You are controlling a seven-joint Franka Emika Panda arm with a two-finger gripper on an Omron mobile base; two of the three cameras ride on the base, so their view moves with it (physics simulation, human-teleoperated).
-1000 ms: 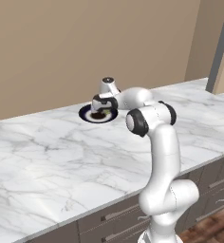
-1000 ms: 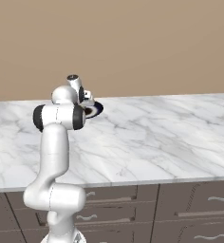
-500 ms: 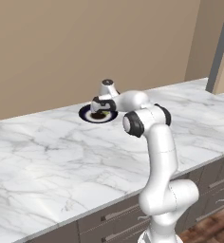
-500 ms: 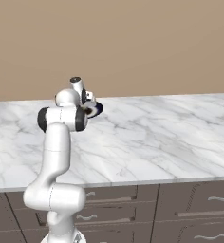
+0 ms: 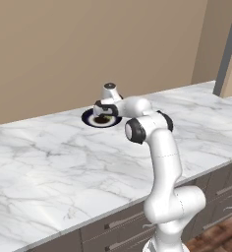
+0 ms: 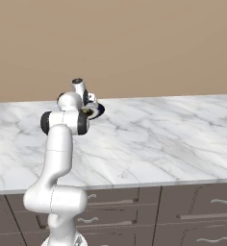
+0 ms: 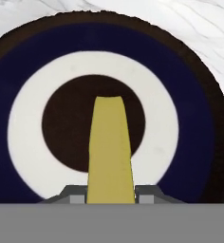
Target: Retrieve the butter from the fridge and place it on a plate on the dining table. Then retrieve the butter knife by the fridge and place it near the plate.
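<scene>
The step in hand is judged to be the setting down of the butter on the plate, which rests on the marble top of the dining table. The gripper is narrowly parted and closed on the butter: in the hand view the yellow stick is seen clamped between the two dark fingertips at 6 o'clock, its free end reaching up over the dark centre of the plate. Whether the stick touches the plate surface cannot be told. For a clean placement, the stick is best lowered until contact is made, the jaws then opened only slightly and the hand withdrawn straight up, so that the stick is not dragged toward the rim. In the left base view the gripper is seen directly above the plate. Nothing besides the held butter is seen on the plate; the pale ring and navy band are bare.
</scene>
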